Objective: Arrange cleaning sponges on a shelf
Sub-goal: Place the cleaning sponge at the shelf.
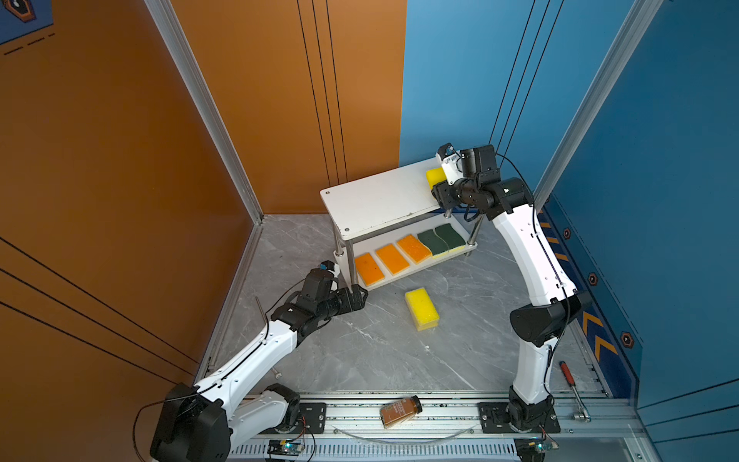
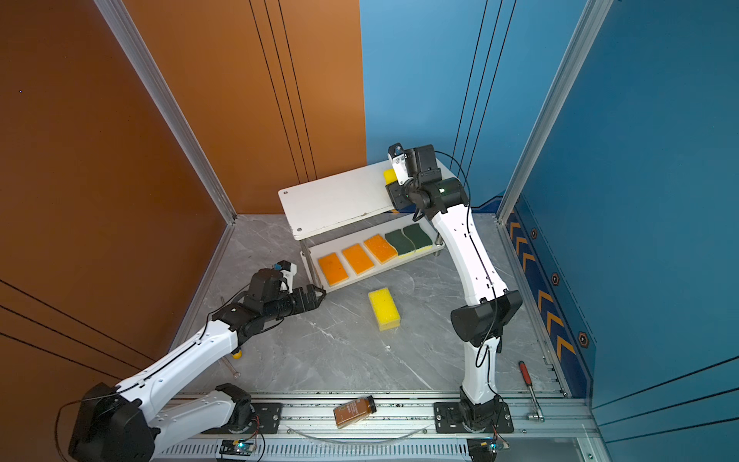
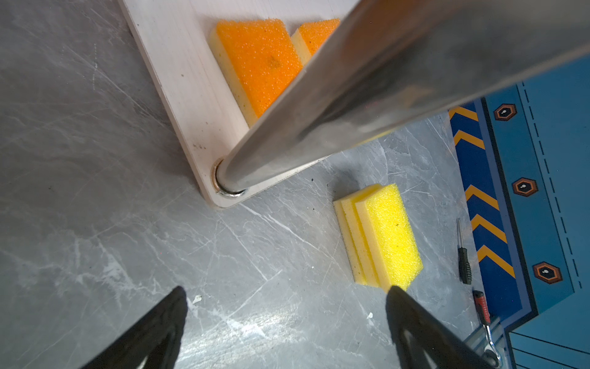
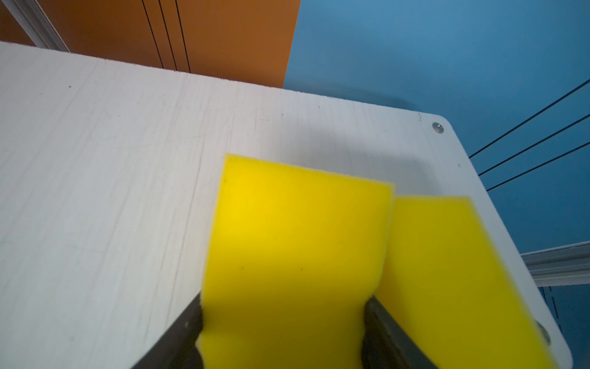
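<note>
On the top board (image 4: 127, 159) of the shelf (image 1: 376, 200), toward its right end, my right gripper (image 4: 282, 306) has a yellow sponge (image 4: 297, 239) between its jaws, both fingers (image 4: 178, 338) pressed against the foam's sides (its edge touches a second yellow sponge (image 4: 447, 271)). My left gripper (image 3: 286, 289) hangs wide open and empty over the floor (image 3: 95, 191), beside a chrome leg (image 3: 351, 96). Three orange sponges (image 1: 392, 259) and two green-topped sponges (image 1: 442, 240) line the lower board (image 3: 178, 80); a yellow stack (image 1: 422, 309) sits on the floor.
</note>
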Motion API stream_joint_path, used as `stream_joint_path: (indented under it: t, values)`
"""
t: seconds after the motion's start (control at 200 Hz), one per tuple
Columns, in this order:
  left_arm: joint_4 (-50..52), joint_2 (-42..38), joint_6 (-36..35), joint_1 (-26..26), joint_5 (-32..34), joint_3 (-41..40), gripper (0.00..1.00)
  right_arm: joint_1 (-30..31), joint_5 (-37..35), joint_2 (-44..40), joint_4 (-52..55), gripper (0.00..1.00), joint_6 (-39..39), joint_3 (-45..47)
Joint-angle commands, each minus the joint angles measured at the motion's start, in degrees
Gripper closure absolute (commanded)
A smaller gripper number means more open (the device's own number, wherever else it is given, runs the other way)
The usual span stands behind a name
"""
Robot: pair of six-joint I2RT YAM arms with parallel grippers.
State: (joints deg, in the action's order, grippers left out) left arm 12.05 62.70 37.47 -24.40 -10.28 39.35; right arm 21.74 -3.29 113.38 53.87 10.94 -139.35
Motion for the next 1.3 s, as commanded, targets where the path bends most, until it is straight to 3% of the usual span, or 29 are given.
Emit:
stream_joint_path:
  t: [0.0, 0.165, 0.671, 1.297]
  values:
    - [0.9, 0.7, -1.0, -0.2, 1.1, 1.0, 0.02, -0.4, -1.1, 1.3, -0.2, 0.3, 0.2, -0.6]
    - [1.0, 1.5, -1.1, -0.3, 1.0, 1.4, 0.02, -0.4, -1.1, 1.0, -0.3, 0.23, 1.0, -0.7]
    - [1.0, 2.3, -1.2, -0.3, 0.6, 2.5, 0.02, -0.4, -1.1, -0.7, -1.4, 0.17, 1.9, 0.1]
    - [0.5, 2.5, -1.0, -0.6, 0.5, 2.6, 0.02, -0.5, 0.0, -10.8, -5.5, 0.06, 1.7, 8.0]
